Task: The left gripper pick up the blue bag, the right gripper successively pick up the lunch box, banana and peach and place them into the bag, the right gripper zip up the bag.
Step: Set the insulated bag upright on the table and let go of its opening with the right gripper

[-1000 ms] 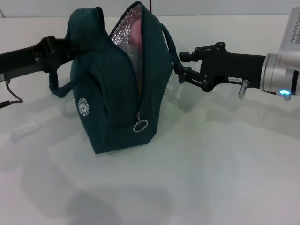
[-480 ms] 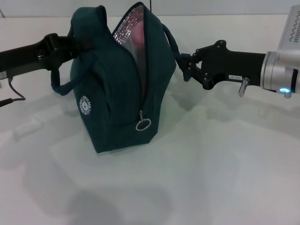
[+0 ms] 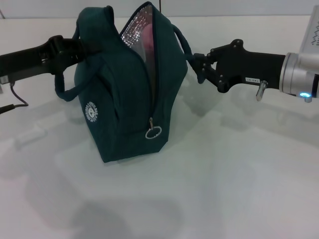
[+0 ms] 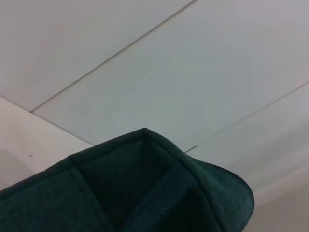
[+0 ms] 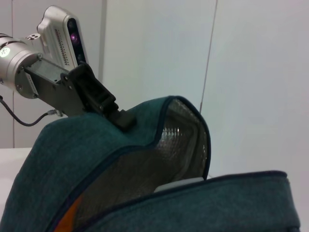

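1. Blue bag [image 3: 124, 99] stands upright on the counter [image 3: 224, 189], mouth open, foil lining showing; zipper pull ring [image 3: 153, 132] hangs low at the front end.
2. Left claw [image 5: 113, 113] is clenched on the bag's top edge.
3. Pink peach [image 3: 148, 37] and an orange bit show inside, so packing looks done.
4. Right claw [image 3: 197, 64] has just closed on the bag's handle and holds it.
5. Next: right claw must pull the handle to the right, spreading the bag's mouth.
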Robot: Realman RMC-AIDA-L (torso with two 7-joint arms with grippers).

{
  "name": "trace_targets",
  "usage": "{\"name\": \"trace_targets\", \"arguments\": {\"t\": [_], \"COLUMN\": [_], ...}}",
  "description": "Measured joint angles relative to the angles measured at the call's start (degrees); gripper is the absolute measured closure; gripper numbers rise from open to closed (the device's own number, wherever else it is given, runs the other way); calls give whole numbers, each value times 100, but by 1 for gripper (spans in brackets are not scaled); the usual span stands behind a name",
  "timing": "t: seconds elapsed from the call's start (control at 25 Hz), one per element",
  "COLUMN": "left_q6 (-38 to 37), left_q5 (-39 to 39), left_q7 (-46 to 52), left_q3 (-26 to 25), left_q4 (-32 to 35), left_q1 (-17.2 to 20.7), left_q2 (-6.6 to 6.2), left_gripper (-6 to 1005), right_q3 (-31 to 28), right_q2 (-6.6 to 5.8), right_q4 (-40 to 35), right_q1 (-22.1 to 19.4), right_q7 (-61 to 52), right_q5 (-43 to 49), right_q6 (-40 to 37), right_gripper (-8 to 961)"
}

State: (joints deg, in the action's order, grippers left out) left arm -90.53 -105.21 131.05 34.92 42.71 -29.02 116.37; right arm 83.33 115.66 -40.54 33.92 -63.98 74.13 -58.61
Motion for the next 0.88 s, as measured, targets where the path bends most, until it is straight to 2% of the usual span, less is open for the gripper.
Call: {"name": "trace_targets", "arguments": {"t": [0.2, 0.52, 0.72, 0.88], "left_q6": [0, 16, 19, 18], "left_q5": [0, 49, 68, 72], "left_q7": [0, -5, -137, -281], "left_q3": [11, -1, -2, 2], "left_q4": [-2, -19, -184, -393], "left_q1": [-8, -7, -148, -321], "left_q2": [6, 28, 48, 96], "left_gripper": [938, 938, 938, 938], "right_q3": [-58, -58, -156, -575], "right_q2": [7, 6, -29, -31], "right_q4": [-255, -1298, -2219, -2544], "right_q1": [-166, -753, -1371, -1793], "right_q7": [62, 124, 464, 642], "right_q5": [-52, -89, -235, -244], "right_q6": [-39, -208, -753, -1437], "right_gripper": [897, 897, 897, 898]}}
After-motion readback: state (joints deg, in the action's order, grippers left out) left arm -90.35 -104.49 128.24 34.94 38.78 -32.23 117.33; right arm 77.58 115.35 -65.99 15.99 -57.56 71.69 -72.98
